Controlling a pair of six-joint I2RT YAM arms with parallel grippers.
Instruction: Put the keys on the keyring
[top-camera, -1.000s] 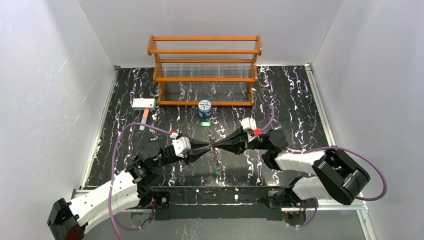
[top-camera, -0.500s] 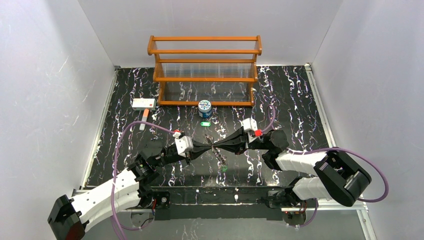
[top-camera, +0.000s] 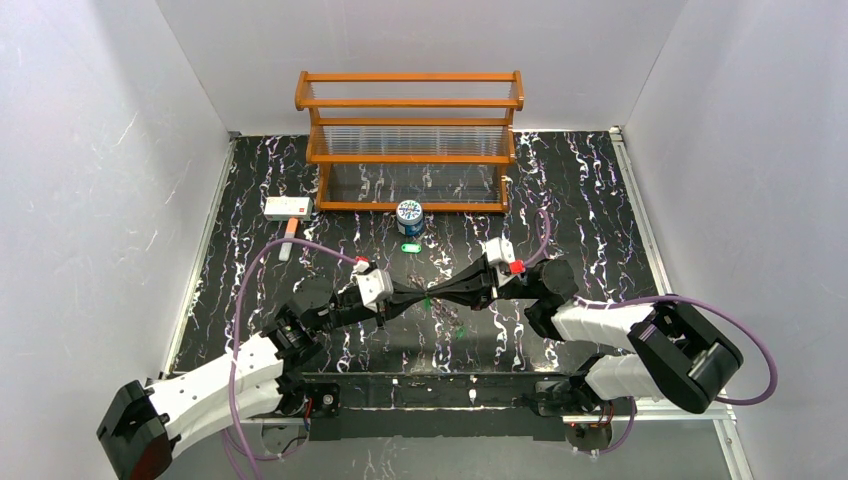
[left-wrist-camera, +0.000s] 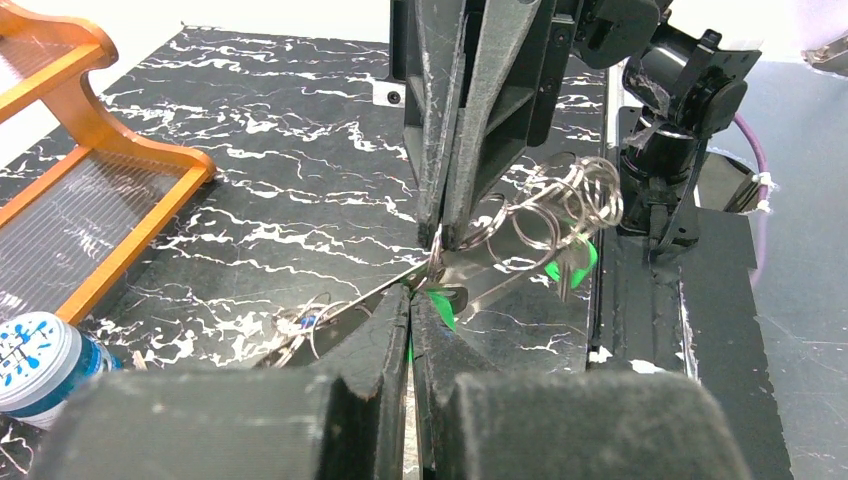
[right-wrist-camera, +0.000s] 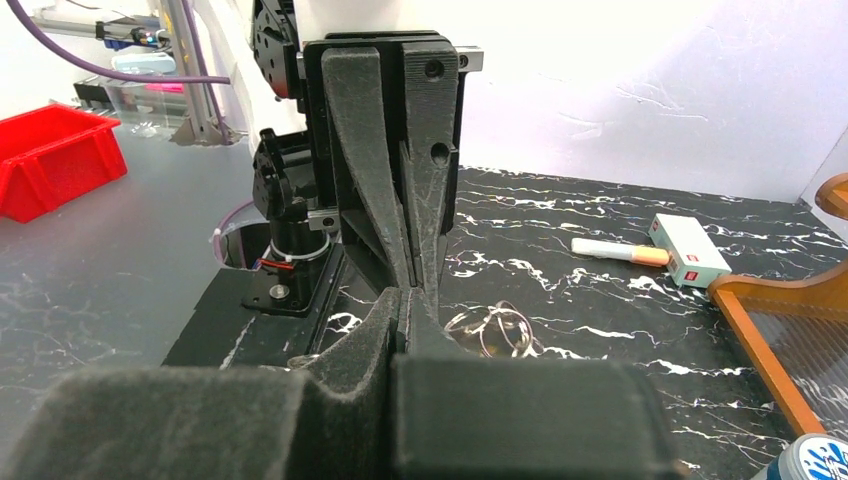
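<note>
Arms meet tip to tip in the middle of the black table (top-camera: 580, 200) in the top view. The left gripper (top-camera: 424, 297) and the right gripper (top-camera: 433, 296) are both squeezed tight. A speck of green shows between them, and the keyring is too small to make out here. At 12 o'clock stands a wooden rack (top-camera: 410, 140), with a round can (top-camera: 409, 217) and one green key (top-camera: 408, 249) just in front of it. A white box (top-camera: 288, 207) and a pen (top-camera: 288, 240) lie at 10 o'clock.

In the left wrist view, the right gripper (left-wrist-camera: 440, 238) comes down from 12 o'clock. It pinches the keyring (left-wrist-camera: 565, 200), a bunch of shiny loops held up off the table. Green keys (left-wrist-camera: 572, 265) hang by it. The left gripper (left-wrist-camera: 410, 300) is shut at 6 o'clock, and I cannot tell what it pinches. The can (left-wrist-camera: 35, 355) is cut off at 8 o'clock.

In the right wrist view, the fingers hide most of the keyring (right-wrist-camera: 495, 330). A red bin (right-wrist-camera: 55, 160) sits at 9 o'clock, and its inside is hidden.
</note>
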